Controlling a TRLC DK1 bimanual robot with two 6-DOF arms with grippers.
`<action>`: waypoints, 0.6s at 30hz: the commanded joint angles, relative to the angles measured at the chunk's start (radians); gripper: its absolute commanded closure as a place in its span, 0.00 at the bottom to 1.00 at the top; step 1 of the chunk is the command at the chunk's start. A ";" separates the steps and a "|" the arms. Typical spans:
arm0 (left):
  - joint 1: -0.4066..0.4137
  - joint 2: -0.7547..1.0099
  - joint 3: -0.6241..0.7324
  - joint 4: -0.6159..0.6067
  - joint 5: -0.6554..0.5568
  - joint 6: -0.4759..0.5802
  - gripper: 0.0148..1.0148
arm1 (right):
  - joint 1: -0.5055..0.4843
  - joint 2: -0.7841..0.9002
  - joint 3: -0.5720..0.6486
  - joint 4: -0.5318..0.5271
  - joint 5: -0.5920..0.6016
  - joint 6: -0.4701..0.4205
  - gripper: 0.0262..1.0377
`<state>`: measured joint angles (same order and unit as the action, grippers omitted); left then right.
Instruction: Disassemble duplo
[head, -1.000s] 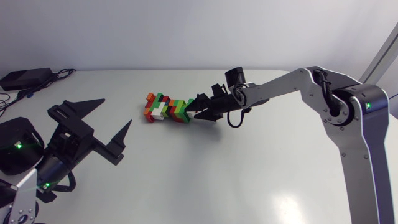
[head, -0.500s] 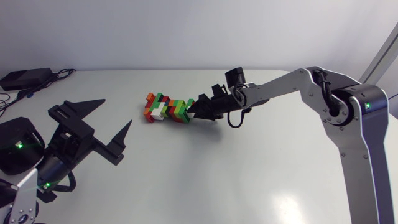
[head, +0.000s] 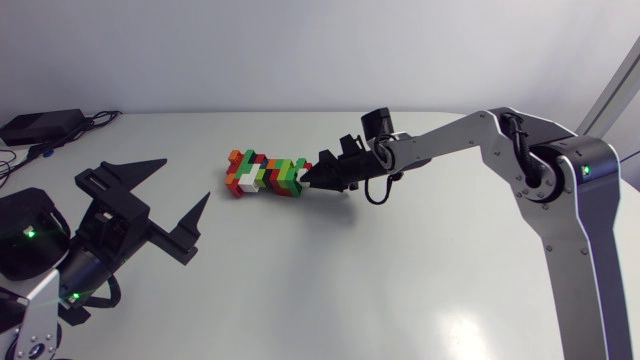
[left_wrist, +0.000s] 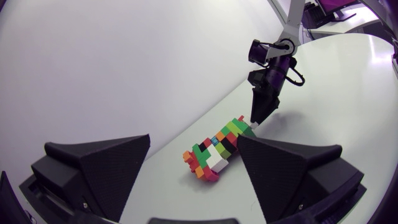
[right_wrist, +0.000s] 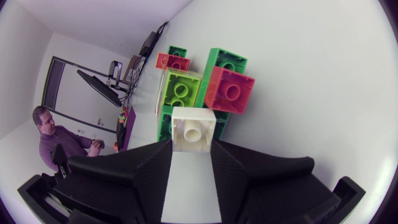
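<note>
Above centre of the head view, the multicoloured plastic duplo stack (head: 264, 173) now lies slightly further left on the white table (head: 400, 280), the right gripper (head: 312, 177) having clamped its white end brick (right_wrist: 193, 129), seemingly ready for pulling, while the left gripper (head: 188, 180) sits spread open lower left.

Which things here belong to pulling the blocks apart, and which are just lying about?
Part of the job:
- block stack, lying on its side
- white block at the end of the stack
- right gripper, shut on that white block
- left gripper, open, well away from the stack

Lying about:
- black box and cables at the table's far left corner
</note>
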<state>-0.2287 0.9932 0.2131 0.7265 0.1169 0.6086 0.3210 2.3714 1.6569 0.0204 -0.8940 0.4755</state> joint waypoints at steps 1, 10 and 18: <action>0.008 -0.007 0.009 0.017 0.007 -0.017 0.04 | 0.000 0.022 0.014 -0.011 -0.011 0.008 0.72; 0.006 -0.007 0.006 0.017 0.007 -0.015 0.04 | 0.003 -0.008 0.010 -0.054 0.004 -0.060 0.72; 0.006 -0.007 0.005 0.017 0.007 -0.017 0.04 | -0.023 -0.067 0.007 -0.146 0.017 -0.140 0.73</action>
<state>-0.2291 0.9932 0.2131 0.7265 0.1169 0.6086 0.3092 2.3505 1.6569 -0.1013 -0.8825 0.3759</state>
